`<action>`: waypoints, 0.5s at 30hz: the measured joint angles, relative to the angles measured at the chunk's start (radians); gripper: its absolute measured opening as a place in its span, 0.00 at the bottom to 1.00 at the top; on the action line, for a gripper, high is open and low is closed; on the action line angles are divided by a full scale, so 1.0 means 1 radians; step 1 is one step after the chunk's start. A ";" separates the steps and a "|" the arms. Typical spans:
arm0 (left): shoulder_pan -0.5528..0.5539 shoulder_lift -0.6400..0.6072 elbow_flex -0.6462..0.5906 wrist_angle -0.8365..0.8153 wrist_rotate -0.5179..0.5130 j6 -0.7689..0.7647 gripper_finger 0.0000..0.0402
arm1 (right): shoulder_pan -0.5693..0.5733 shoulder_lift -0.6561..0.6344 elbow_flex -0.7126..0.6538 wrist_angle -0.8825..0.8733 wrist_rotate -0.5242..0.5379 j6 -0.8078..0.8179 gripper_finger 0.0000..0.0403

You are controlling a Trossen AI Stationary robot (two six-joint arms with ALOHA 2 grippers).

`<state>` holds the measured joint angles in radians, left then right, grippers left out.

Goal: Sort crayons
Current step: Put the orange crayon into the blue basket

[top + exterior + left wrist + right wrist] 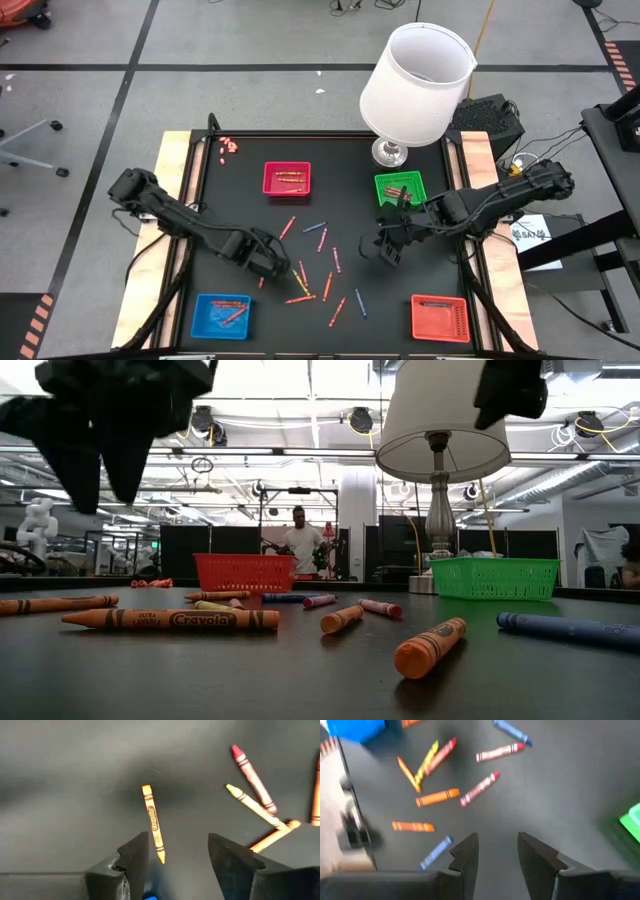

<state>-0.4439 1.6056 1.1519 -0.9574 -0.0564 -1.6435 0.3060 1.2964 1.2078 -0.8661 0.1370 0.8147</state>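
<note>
Several crayons (315, 265) lie scattered on the middle of the black mat, mostly orange and red, with some blue and yellow. My left gripper (275, 265) hangs open above the left part of the scatter, pointing down. In its wrist view an orange crayon (153, 822) lies on the mat just beyond the open fingers (177, 860), touched by neither. My right gripper (385, 248) hovers open near the green tray (400, 188), with nothing between its fingers (497, 850). In the low view the left gripper (100, 475) hangs well above the crayons (170, 619).
A red tray (286, 178), a blue tray (222, 313) and an orange-red tray (440, 317) stand around the scatter, each holding crayons. A lamp with a white shade (415, 85) stands at the far right. A few pink bits (228, 147) lie at the far left corner.
</note>
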 joint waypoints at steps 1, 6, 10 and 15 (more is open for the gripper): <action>0.000 0.013 0.000 0.009 0.007 0.000 0.50 | -0.004 0.000 0.000 -0.017 -0.016 -0.025 0.30; 0.000 0.073 0.000 0.025 0.023 0.000 0.50 | -0.013 0.000 -0.001 -0.063 -0.035 -0.136 0.30; 0.002 0.118 0.000 0.026 0.027 0.004 0.50 | -0.012 0.000 -0.001 -0.062 -0.035 -0.190 0.30; 0.007 0.156 0.000 0.035 0.060 0.031 0.50 | -0.013 0.000 -0.001 -0.061 -0.035 -0.251 0.30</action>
<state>-0.4370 1.7621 1.1519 -0.9228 0.0040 -1.6125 0.2932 1.2964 1.2072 -0.9268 0.1024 0.5637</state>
